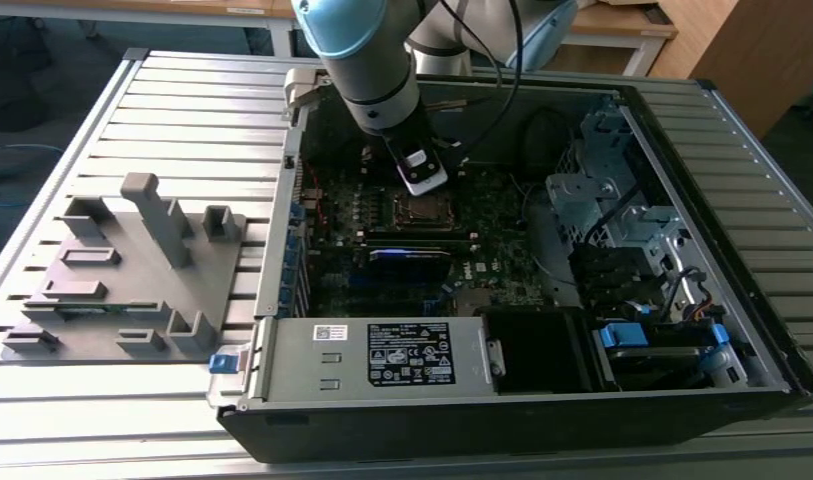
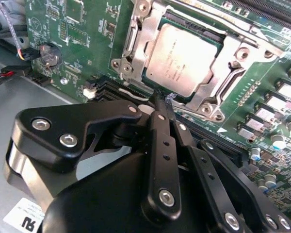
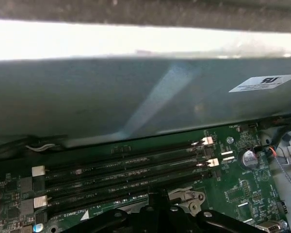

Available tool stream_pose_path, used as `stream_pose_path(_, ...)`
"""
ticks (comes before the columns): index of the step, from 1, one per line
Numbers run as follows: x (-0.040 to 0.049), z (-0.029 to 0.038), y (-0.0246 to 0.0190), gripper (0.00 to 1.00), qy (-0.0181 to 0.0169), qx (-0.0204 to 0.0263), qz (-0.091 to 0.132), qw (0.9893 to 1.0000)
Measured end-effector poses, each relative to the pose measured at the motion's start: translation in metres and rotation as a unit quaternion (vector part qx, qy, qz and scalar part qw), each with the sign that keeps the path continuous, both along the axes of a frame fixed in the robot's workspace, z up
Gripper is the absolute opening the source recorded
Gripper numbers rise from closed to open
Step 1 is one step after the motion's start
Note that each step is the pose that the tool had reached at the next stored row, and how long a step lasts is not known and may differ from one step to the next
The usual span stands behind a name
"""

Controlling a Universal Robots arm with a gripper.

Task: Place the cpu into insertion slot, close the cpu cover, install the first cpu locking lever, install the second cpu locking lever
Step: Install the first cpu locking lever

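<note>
Chassis first: the open computer case (image 1: 513, 430) lies on its side, and the arm reaches down into it over the green motherboard (image 2: 87, 43). The gripper (image 2: 157, 99) is next, with its fingers drawn together and nothing visible between them, the narrow tip right at the edge of the insertion slot (image 2: 194, 25) on the side facing the memory slots (image 3: 126, 170). Over the insertion slot the cpu cover (image 2: 136, 53) appears to be folded down, and the cpu (image 2: 182, 60) sits inside it, its dull silver top showing through the cut-out. A thin locking lever (image 2: 233, 29) runs along the far side of the insertion slot, and I cannot tell whether it is hooked. The danger is that slim tip, which has very little metal to bear on. Any sideways drift could skate it off the frame onto the small parts beside the insertion slot. If a lever is only half caught, I judge it could spring back and lift the cover — an uneven press could also load the cpu crookedly.
</note>
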State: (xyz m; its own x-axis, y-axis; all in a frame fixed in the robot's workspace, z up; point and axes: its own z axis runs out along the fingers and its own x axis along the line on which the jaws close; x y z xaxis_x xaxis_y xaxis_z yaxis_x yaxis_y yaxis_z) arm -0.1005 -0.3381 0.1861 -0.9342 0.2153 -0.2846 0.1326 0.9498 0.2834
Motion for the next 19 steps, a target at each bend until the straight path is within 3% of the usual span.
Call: stream_pose_path(19,0.0023,0.004,0.0005,0.1,0.0042,-0.0001,0.0,1.0)
